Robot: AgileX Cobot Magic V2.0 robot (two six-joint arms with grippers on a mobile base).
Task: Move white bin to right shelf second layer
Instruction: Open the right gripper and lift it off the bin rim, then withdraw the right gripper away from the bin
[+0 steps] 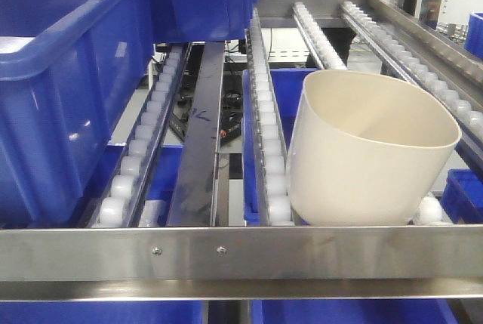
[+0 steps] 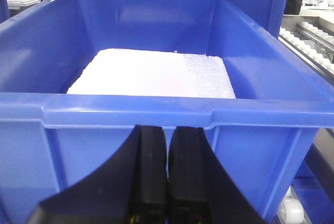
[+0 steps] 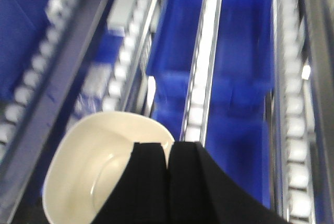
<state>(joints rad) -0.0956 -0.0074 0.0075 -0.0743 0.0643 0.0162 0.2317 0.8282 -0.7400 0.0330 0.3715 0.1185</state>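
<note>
The white bin (image 1: 362, 158) sits tilted on the white rollers (image 1: 268, 128) of the right shelf second layer, just behind the flat steel front bar (image 1: 241, 252). It is empty, and no gripper touches it in the front view. In the blurred right wrist view my right gripper (image 3: 168, 148) is shut, its fingertips overlapping the rim of the white bin (image 3: 88, 172) lying below. My left gripper (image 2: 167, 130) is shut with nothing in it, close in front of a blue crate (image 2: 156, 114).
The crate before my left gripper holds a white foam slab (image 2: 151, 72). A large blue crate (image 1: 60, 75) stands on the rails at the left. More blue crates (image 3: 235, 78) lie under the roller rails (image 3: 201, 78). A dark steel divider (image 1: 200, 128) runs between the lanes.
</note>
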